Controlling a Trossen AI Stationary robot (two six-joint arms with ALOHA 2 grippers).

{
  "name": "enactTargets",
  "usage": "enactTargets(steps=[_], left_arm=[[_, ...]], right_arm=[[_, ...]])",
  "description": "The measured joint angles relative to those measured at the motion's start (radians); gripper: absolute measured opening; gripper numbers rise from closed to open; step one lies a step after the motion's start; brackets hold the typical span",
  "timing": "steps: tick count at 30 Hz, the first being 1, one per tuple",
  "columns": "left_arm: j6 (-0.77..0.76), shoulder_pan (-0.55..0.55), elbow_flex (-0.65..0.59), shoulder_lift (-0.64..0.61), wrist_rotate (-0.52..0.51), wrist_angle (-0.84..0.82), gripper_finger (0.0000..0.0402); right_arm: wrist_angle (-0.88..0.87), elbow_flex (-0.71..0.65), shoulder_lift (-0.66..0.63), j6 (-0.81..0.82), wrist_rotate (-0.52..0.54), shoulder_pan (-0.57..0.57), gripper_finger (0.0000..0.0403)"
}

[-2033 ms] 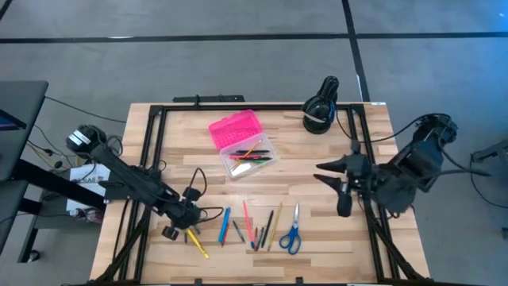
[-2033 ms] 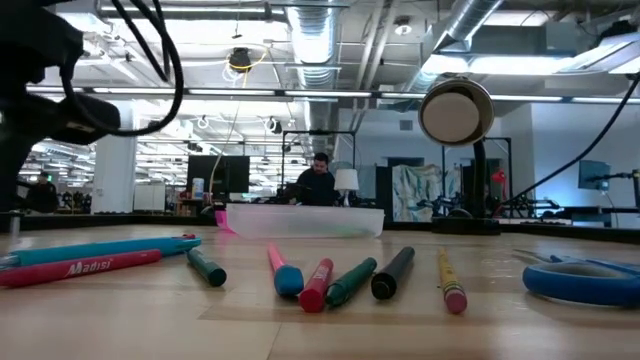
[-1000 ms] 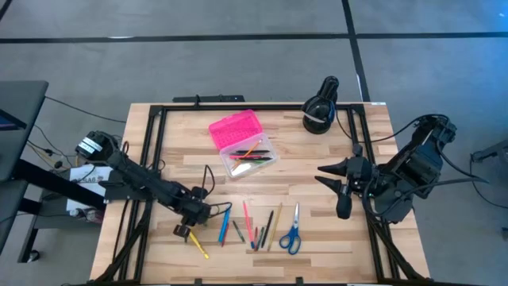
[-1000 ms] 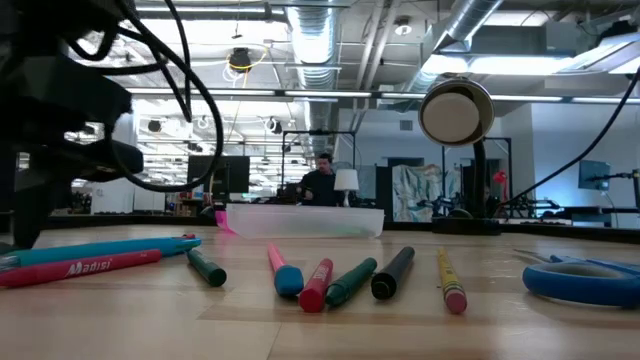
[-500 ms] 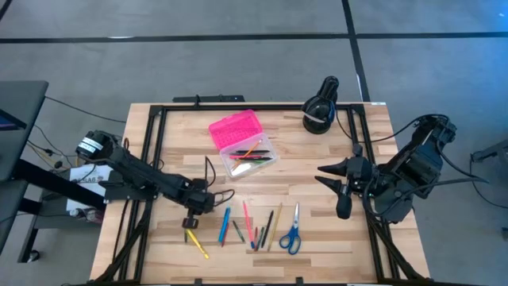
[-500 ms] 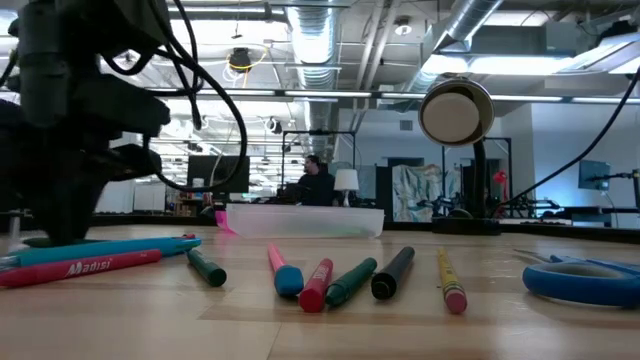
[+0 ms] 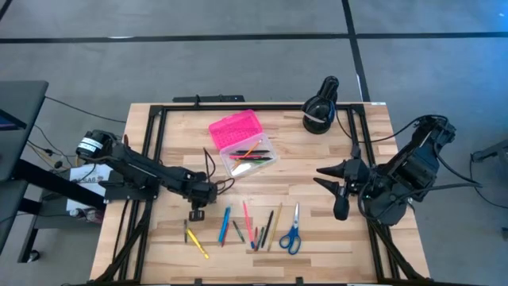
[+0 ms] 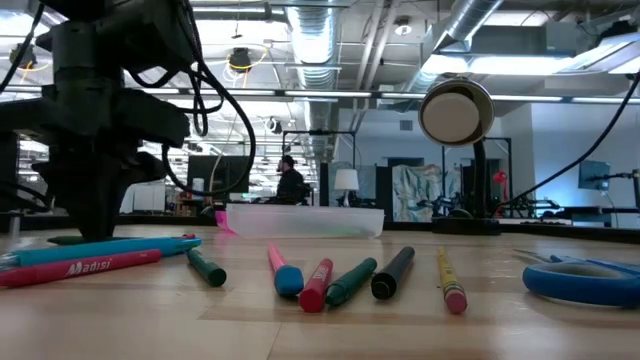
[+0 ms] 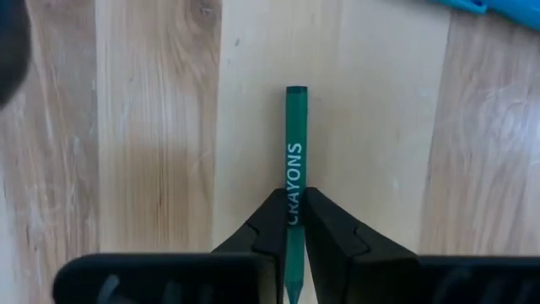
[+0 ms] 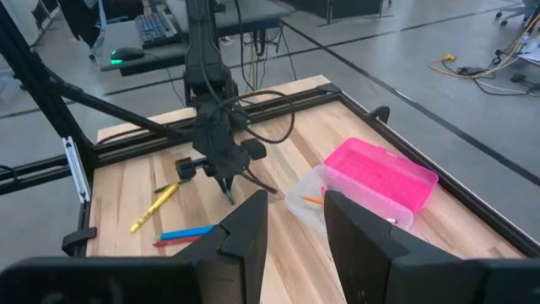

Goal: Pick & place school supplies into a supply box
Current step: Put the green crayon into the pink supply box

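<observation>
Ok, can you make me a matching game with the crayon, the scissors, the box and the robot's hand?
Things:
1. green crayon
2. scissors
3. pencil case
4. right gripper

States:
A. open, holding nothing, over the right side of the table
B. pinched in the left gripper
C. lying flat, at the right end of the row
D. lid open, pens inside

Pairs: 1-B, 2-C, 3-D, 4-A

You've got grey floor (image 7: 238,71) round the wood table (image 7: 373,127); low view: ceiling ducts (image 8: 310,30) up top, person (image 8: 290,180) mid-frame.
</observation>
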Motion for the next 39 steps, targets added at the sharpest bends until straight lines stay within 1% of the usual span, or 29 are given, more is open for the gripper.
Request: enactTargets(steps=[3, 8, 16, 20, 24, 29, 32, 35, 39], left_arm=[[0.002, 0.020, 0.017, 0.002, 0.026, -0.006, 0.0014], [0.026, 0.061, 0.067, 0.004, -0.009, 0.004, 0.0013], [0.061, 0.140, 0.175, 0.004, 0.023, -0.013, 0.0013], [0.075, 0.204, 0.253, 0.003, 0.011, -0.011, 0.0013], [0.091, 0.309, 0.310, 0.003, -0.028, 0.037, 0.0012], [0.104, 0.449, 0.320, 0.003, -0.031, 0.141, 0.0012], [0.116, 0.507, 0.321, 0.014, -0.021, 0.173, 0.0012], [0.137, 0.540, 0.321, 0.031, 0.024, 0.174, 0.0012], [0.150, 0.543, 0.321, 0.070, 0.031, 0.167, 0.0015]], right_arm=[[0.000, 0.000, 0.000, 0.000, 0.000, 0.000, 0.0111], [0.000, 0.000, 0.000, 0.000, 0.000, 0.000, 0.0111], [0.000, 0.000, 0.000, 0.000, 0.000, 0.000, 0.0111], [0.000, 0.000, 0.000, 0.000, 0.000, 0.000, 0.0111], [0.000, 0.000, 0.000, 0.000, 0.001, 0.000, 0.0111], [0.000, 0.000, 0.000, 0.000, 0.001, 0.000, 0.0111], [0.000, 0.000, 0.000, 0.000, 0.002, 0.000, 0.0111], [0.000, 0.000, 0.000, 0.000, 0.001, -0.007, 0.0111], [0.000, -0.001, 0.000, -0.001, 0.002, -0.020, 0.0111]])
